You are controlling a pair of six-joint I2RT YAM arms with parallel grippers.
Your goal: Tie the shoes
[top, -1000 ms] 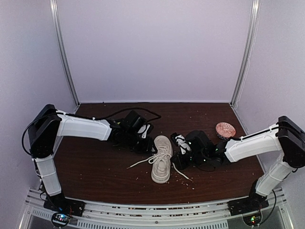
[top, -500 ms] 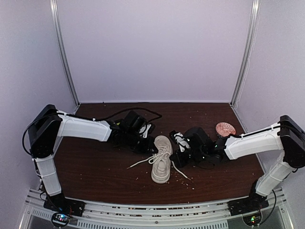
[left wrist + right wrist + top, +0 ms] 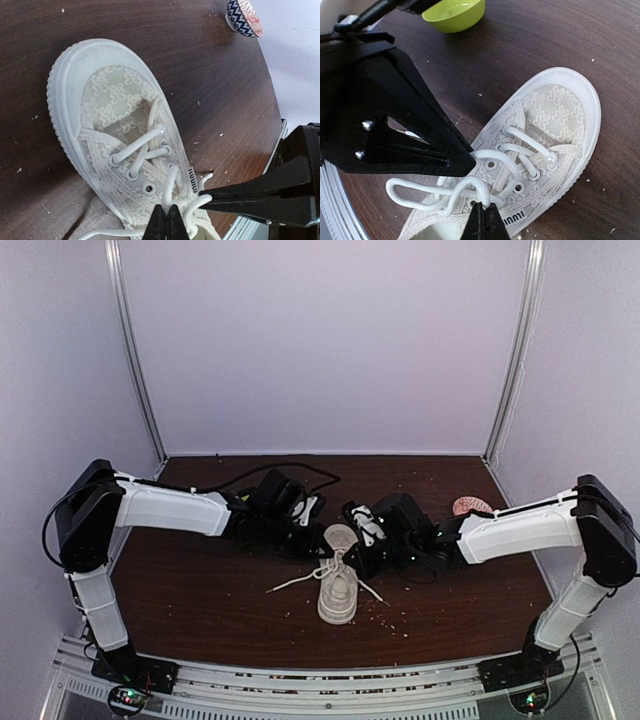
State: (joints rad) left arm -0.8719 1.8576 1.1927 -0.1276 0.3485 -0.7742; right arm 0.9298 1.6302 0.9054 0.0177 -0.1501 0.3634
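Off-white lace-fabric low-top sneaker is seen mid-way on the dark brown wooden desk, flanked by both grippers. Left gripper jaws are clenched on a white lace near the tongue. Right gripper jaws are pinched tight on a lace loop alongside.

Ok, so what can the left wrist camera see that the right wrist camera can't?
Only the left wrist view shows the patterned bowl. Only the right wrist view shows the green bowl. Both show the sneaker, its white laces and the brown table. Both also show the two claws close together over the shoe, the left claw and the right claw each pinched shut on the laces.
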